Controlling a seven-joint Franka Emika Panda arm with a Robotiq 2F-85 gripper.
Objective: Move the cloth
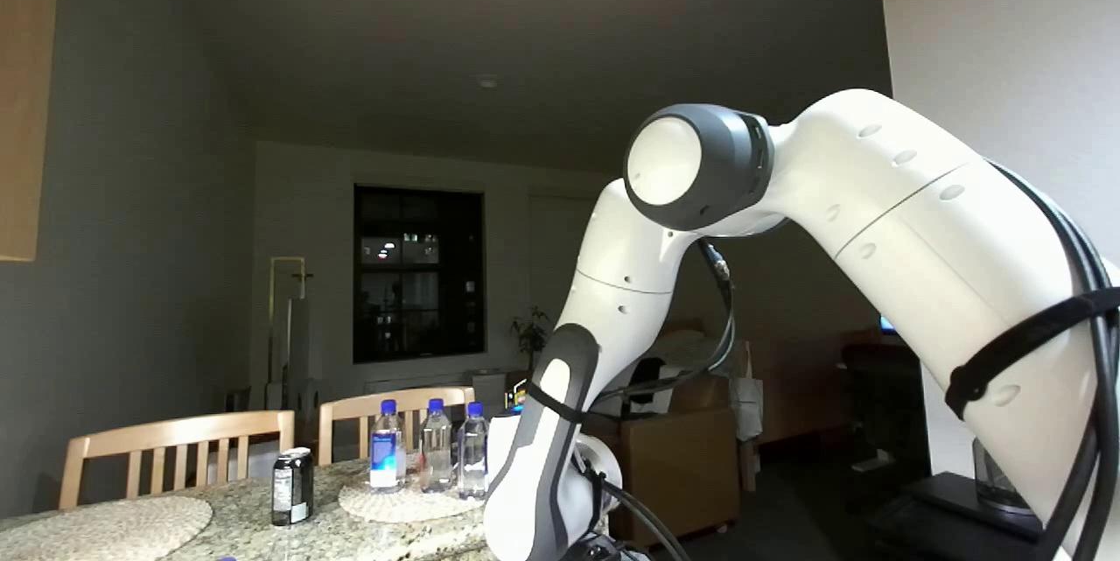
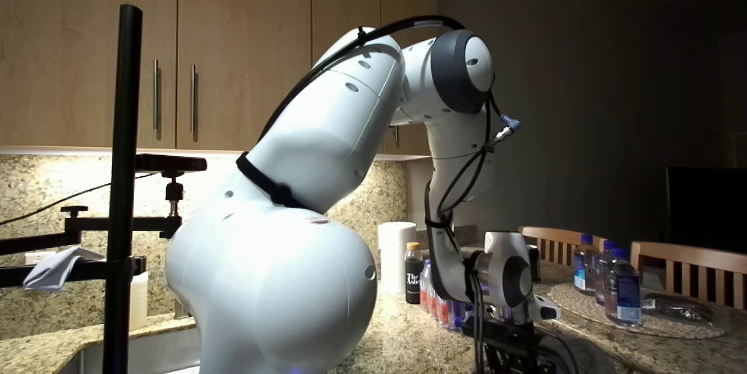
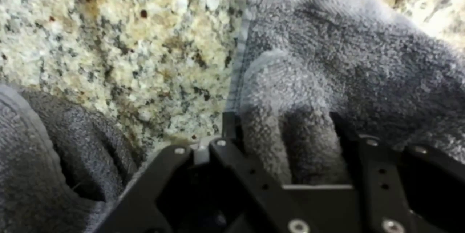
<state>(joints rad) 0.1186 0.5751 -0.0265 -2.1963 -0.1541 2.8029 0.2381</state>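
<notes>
The gripper (image 3: pixel 287 125) is spread astride a raised fold of the cloth (image 3: pixel 377 55), which lies rumpled on the speckled countertop (image 3: pixel 145 44); whether it presses the sides, I cannot tell. The thick pile should handle soft, light and unslippery, and that fold looks the best hold. Farther along, bottles (image 1: pixel 436 458) stand on a woven mat (image 1: pixel 411 508); beyond are wooden chairs (image 1: pixel 188 431), then, far off, a dark window (image 1: pixel 418 281).
</notes>
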